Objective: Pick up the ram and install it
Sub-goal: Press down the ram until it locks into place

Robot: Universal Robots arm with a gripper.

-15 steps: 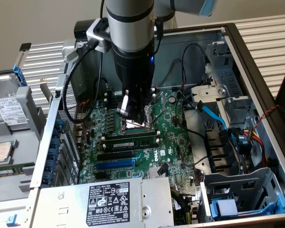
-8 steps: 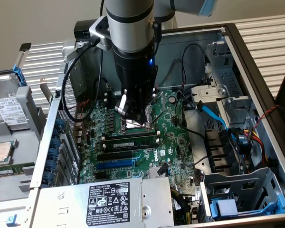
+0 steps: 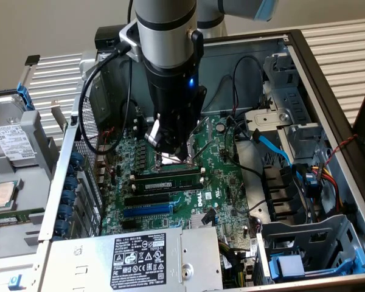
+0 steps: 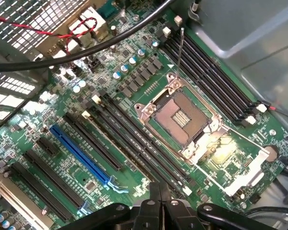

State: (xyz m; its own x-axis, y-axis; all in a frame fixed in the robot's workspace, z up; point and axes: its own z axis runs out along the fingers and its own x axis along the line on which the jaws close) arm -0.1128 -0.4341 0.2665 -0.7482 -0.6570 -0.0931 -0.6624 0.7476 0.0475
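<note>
The ram (image 3: 168, 180), a long green stick with dark chips, stands on edge in a memory slot between white end clips, on the motherboard (image 3: 225, 188) inside the open computer case. My gripper (image 3: 173, 155) hangs just above and behind it, over the processor socket (image 3: 170, 159). In the wrist view my gripper (image 4: 159, 194) is shut, its two black fingers (image 4: 154, 201) pressed together with nothing between them, right above the row of black memory slots (image 4: 134, 143). From there I cannot tell the ram apart from the slots.
The open processor socket (image 4: 180, 115) lies past the slots, with more black memory slots (image 4: 211, 76) beyond it. A blue expansion slot (image 4: 81, 153) lies beside them. A black cable (image 4: 86, 52) crosses over the board. The power supply (image 3: 140, 258) and drive cage (image 3: 292, 121) flank the board.
</note>
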